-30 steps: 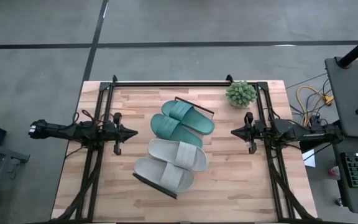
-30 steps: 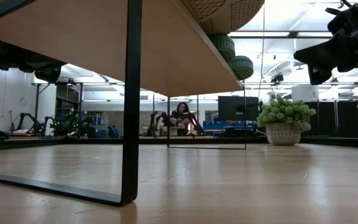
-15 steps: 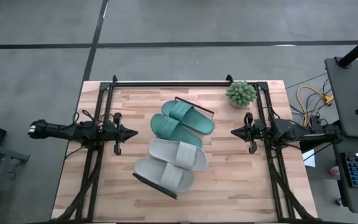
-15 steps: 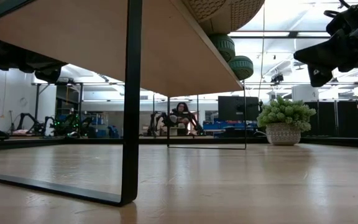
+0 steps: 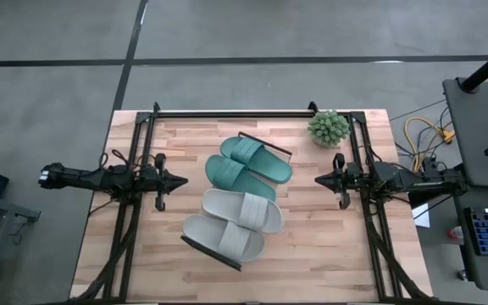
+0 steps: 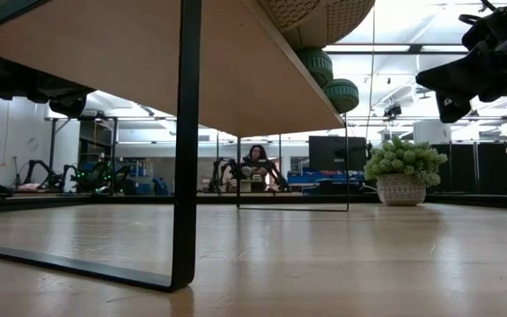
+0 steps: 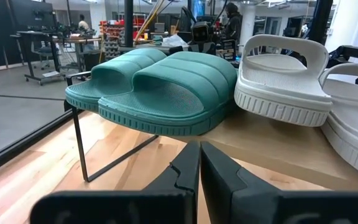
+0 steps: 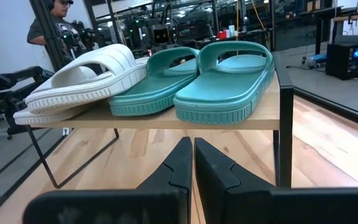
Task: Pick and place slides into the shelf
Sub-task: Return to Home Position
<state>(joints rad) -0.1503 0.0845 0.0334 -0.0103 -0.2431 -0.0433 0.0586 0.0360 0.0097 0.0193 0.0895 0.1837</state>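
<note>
To the left of the shelf (image 5: 269, 144), a little apart from it, the left gripper (image 5: 181, 180) hangs over the table (image 5: 312, 254) with its tip turned towards the shelf. In the left wrist view its two fingers (image 7: 188, 163) are pressed together and there is nothing between them.

The shelf stands slantwise in the middle of the table, and all four slides lie on it in one row across its plank. The two grey slides (image 5: 242, 212) take the end of the shelf that is farther from the plant (image 5: 328, 127). One of them seems to lie partly over the other (the right wrist view shows this best). The two green slides (image 5: 242, 176) take the end of the shelf nearer to the plant, side by side and touching. The nearest grey slide touches the green one next to it.

To the right of the shelf, also a little apart from it, the right gripper (image 5: 318, 180) points at the shelf. Its fingers (image 8: 180, 163) are closed on each other and hold nothing.

The plant, in a small pot, stands on the table beyond the green end of the shelf, near but not touching it.
</note>
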